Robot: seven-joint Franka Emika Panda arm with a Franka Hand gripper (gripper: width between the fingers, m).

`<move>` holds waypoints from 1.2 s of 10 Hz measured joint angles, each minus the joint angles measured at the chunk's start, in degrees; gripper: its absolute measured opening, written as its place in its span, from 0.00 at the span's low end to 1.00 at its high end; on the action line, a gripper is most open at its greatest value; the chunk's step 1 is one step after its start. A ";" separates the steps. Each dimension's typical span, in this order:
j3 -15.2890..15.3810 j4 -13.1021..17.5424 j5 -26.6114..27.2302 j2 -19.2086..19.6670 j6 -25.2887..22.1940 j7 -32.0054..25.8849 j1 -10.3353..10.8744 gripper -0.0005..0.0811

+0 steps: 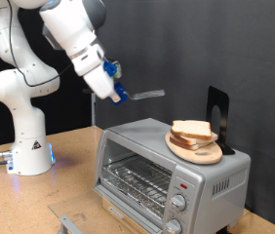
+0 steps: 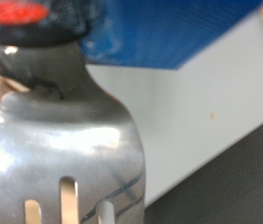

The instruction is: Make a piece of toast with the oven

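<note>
The silver-grey oven (image 1: 167, 171) stands on the wooden table at the exterior view's lower right, its wire rack showing through the front. Bread slices (image 1: 192, 130) lie stacked on a round wooden board (image 1: 198, 152) on the oven's top. I cannot tell which slice is the piece of toast. My gripper (image 1: 116, 92) hangs above and to the exterior view's left of the oven. It is shut on the handle of a metal slotted utensil (image 1: 149, 95) that points towards the bread. The utensil's slotted blade (image 2: 66, 154) fills the wrist view, which shows no bread.
A black upright stand (image 1: 218, 110) rises behind the board on the oven. The oven's two knobs (image 1: 176, 207) sit under a red light on its panel. The oven's open glass door reaches out over the table at the bottom edge. The robot base (image 1: 30, 156) stands at the left.
</note>
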 joint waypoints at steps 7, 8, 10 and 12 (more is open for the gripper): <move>-1.48 0.44 -0.80 0.94 -3.49 11.00 -3.82 0.56; -2.32 1.36 -1.82 1.66 -5.68 12.60 -4.75 0.56; -3.23 4.41 -5.63 4.82 -9.90 14.85 -6.47 0.56; -3.88 6.68 -6.69 8.32 -10.75 14.79 -6.94 0.56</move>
